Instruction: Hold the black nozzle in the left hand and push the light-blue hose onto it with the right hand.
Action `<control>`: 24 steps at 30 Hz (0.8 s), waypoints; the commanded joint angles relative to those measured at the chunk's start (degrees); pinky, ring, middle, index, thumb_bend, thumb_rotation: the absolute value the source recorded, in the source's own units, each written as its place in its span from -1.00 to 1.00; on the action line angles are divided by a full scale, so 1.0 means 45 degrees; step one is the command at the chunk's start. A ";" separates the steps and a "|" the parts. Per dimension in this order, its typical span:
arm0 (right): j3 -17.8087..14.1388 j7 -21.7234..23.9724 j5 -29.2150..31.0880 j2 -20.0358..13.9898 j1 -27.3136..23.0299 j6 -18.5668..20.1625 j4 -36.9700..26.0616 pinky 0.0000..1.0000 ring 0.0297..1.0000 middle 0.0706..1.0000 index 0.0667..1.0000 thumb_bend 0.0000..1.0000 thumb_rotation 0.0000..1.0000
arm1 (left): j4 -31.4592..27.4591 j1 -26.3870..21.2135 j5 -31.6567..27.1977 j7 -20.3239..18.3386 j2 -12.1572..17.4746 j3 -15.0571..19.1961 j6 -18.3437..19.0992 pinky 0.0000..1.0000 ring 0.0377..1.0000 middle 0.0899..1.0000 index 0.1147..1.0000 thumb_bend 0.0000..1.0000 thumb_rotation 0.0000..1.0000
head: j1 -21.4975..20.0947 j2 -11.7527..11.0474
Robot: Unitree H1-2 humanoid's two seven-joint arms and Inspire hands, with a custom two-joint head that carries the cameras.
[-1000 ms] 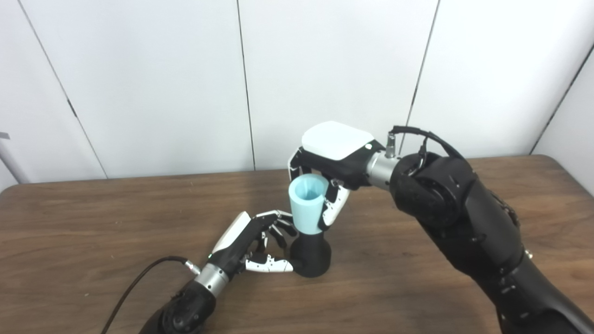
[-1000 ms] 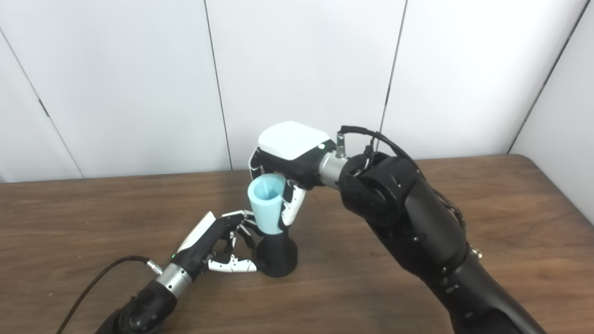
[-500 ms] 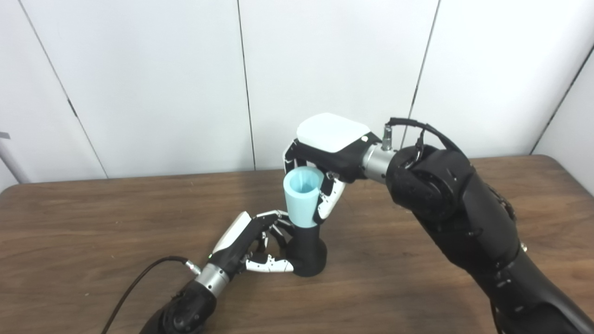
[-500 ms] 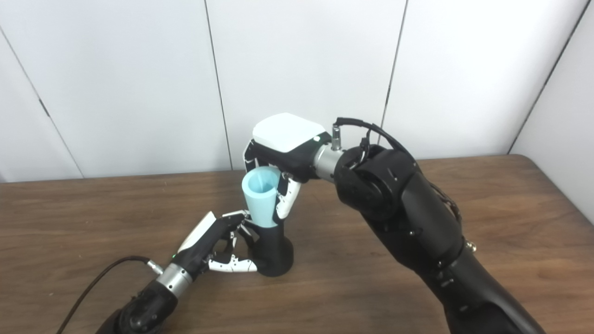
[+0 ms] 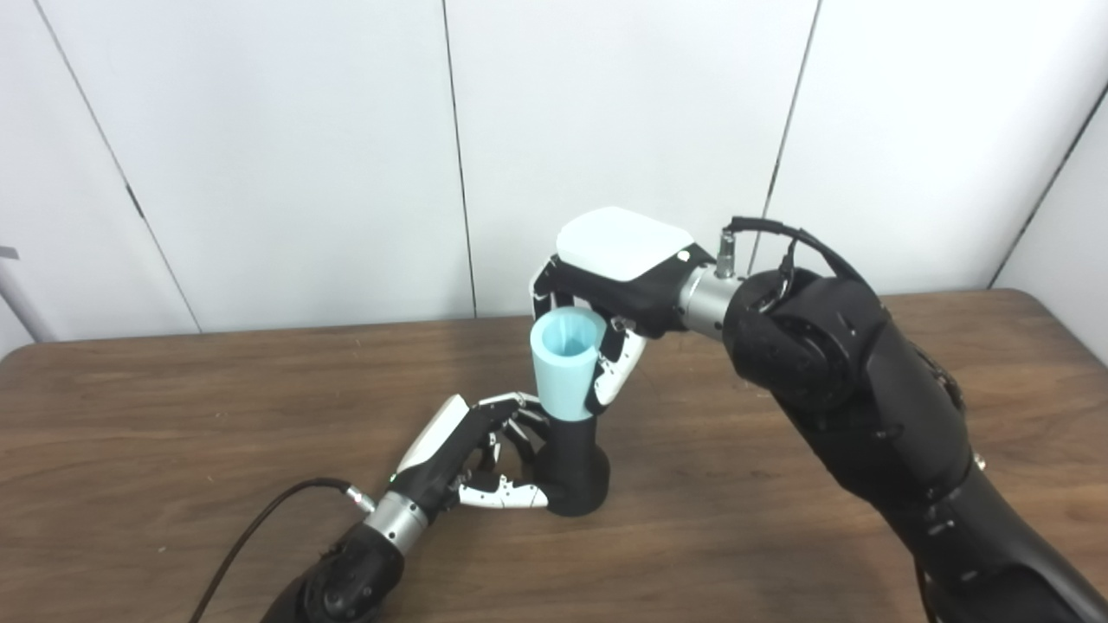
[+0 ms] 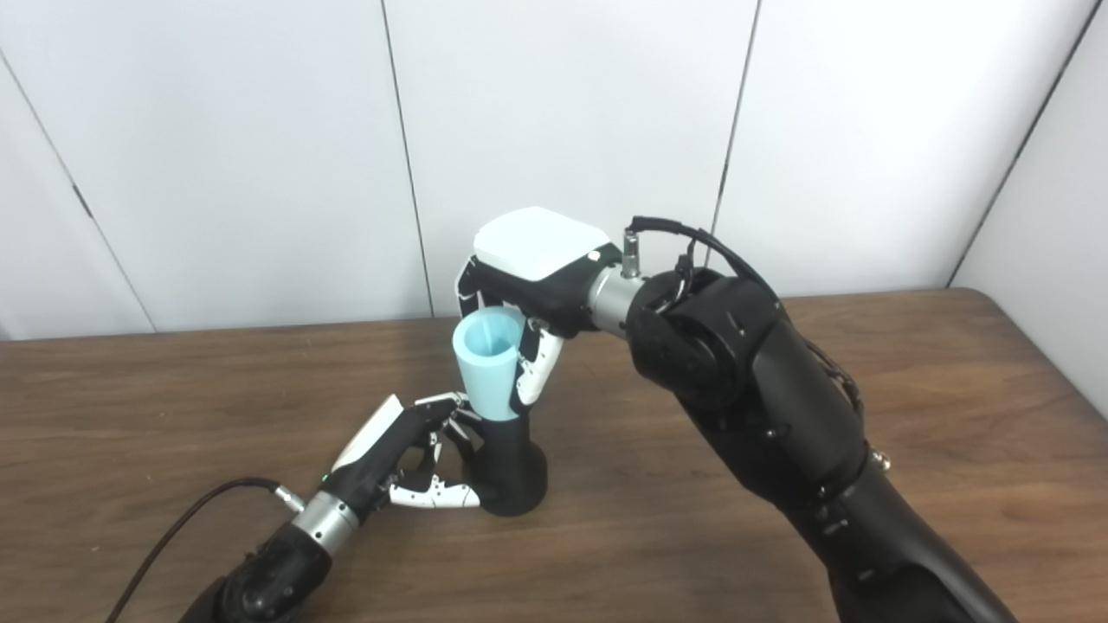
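While right hand (image 5: pixel 619 294) grips light-blue hose (image 5: pixel 567 368), it sits upright atop black nozzle (image 5: pixel 571 467).
Left hand (image 5: pixel 467 459) cups nozzle's base on table (image 5: pixel 173 415); axes vertical, push goes straight down.

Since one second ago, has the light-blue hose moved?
Yes. The light-blue hose, held by the right robot hand, shifted slightly left and up against the wall seam; more of the black nozzle now shows beneath it.
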 commanded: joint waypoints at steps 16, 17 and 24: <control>-0.0315 -0.0772 0.0105 0.0004 0.0047 -0.0233 -0.0116 -0.75 -0.62 -0.14 -0.11 0.06 -1.00 | 0.0686 0.0898 0.0512 -0.1083 0.0173 -0.0518 0.1088 -0.24 -0.07 0.15 0.14 0.74 -0.38 | -0.0014 0.0036; -0.0292 -0.0733 0.0141 0.0021 0.0089 -0.0188 -0.0057 -0.75 -0.62 -0.14 -0.11 0.06 -1.00 | 0.0695 0.0891 0.0527 -0.1083 0.0173 -0.0523 0.1104 -0.24 -0.07 0.15 0.14 0.74 -0.38 | -0.0014 0.0036; -0.0252 -0.0570 0.0563 0.0072 0.0319 0.0091 -0.0013 -0.75 -0.62 -0.14 -0.11 0.06 -1.00 | 0.0612 0.0902 0.0544 -0.1119 0.0183 -0.0527 0.1232 -0.24 -0.07 0.15 0.14 0.73 -0.39 | 0.0007 0.0061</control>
